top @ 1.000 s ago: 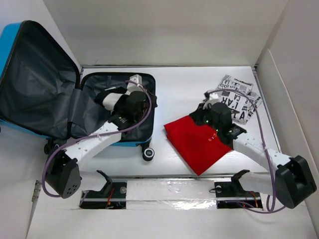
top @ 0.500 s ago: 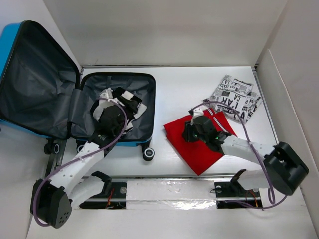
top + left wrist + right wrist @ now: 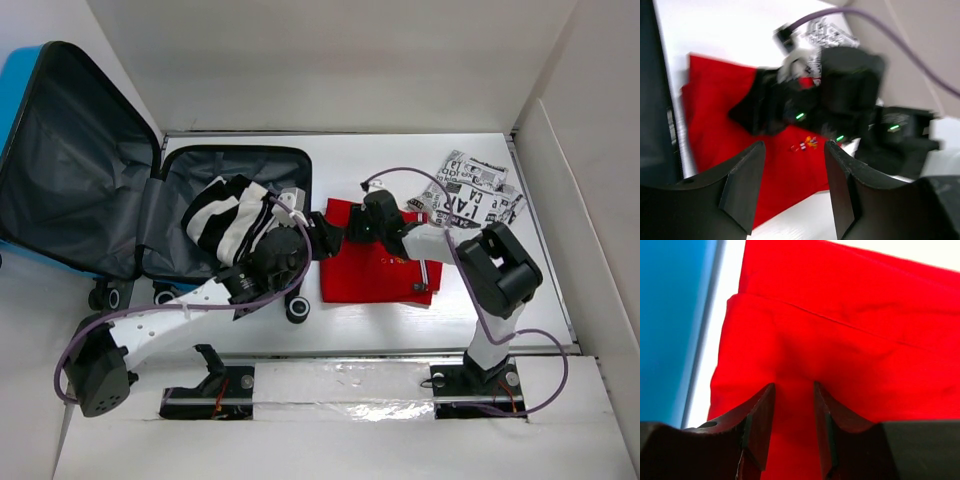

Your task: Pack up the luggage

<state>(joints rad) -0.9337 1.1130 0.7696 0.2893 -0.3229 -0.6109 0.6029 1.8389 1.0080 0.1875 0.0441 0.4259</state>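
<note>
The luggage [image 3: 70, 170] lies open at the left of the counter [image 3: 390, 160] holding a striped garment [image 3: 228, 215], while the right pincer [image 3: 793, 387] hovers part open over the red cloth [image 3: 375, 272] just beside it, the left pincer [image 3: 794, 146] hangs spread and empty, and the printed cloth [image 3: 472, 190] is not yet packed.

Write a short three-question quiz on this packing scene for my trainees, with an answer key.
1. True or false: the suitcase lies shut.
2. Choose one. Where is the striped garment? A: inside the suitcase. B: beside it. C: beneath it.
3. Fill the gap: the right end effector is part open over the ___ cloth.

Key
1. False: it lies open, with the lining showing.
2. A.
3. Red: the red cloth is on the table beside the suitcase.
</note>
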